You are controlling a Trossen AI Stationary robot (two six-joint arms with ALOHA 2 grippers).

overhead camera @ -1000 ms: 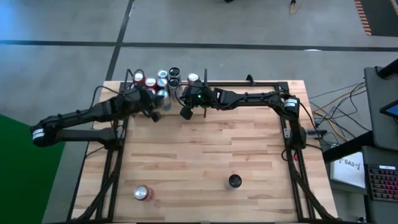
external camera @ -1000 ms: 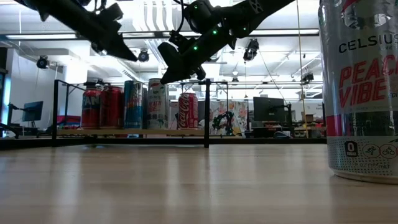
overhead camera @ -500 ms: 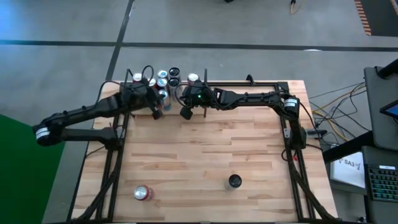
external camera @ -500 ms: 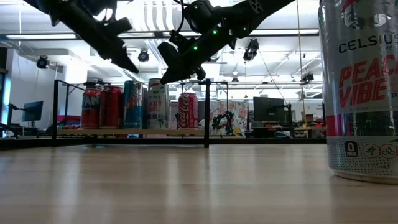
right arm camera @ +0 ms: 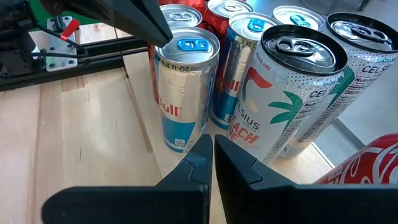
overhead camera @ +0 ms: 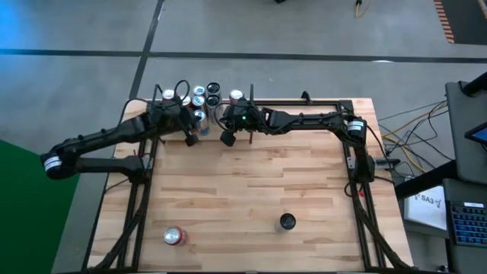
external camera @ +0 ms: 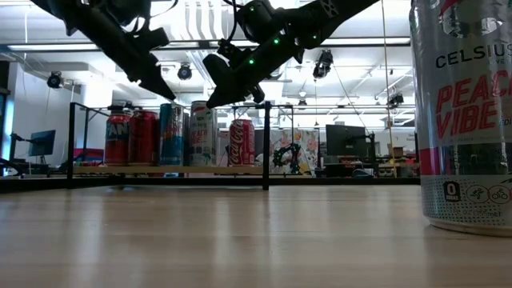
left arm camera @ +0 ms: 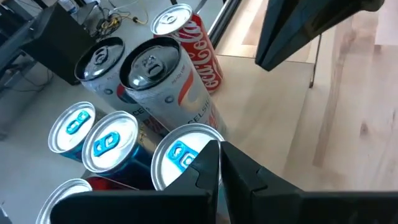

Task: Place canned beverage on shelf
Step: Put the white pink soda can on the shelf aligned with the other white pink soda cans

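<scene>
Shelf [overhead camera: 304, 102] along the table's [overhead camera: 251, 190] far edge, its cans [overhead camera: 199, 97] crowded at the left end, one red cola can [external camera: 242, 142] standing just beside the black upright divider rod [external camera: 266, 144]. At that rod the shelf board ends. Left tool [overhead camera: 190, 139], clenched and holding nothing, hangs above the nearest blue-and-silver can [right arm camera: 184, 93] at the shelf's front edge. Right tool [overhead camera: 227, 138], likewise clenched and empty, hangs just beside it, near the divider rod; the two tools are close together but apart. Two cans stand well apart from the shelf near the table's front edge: a red can [overhead camera: 174, 237] at left, a dark-topped can [overhead camera: 287, 221] toward the right. The broad middle of the table between them and the shelf is open wood.
</scene>
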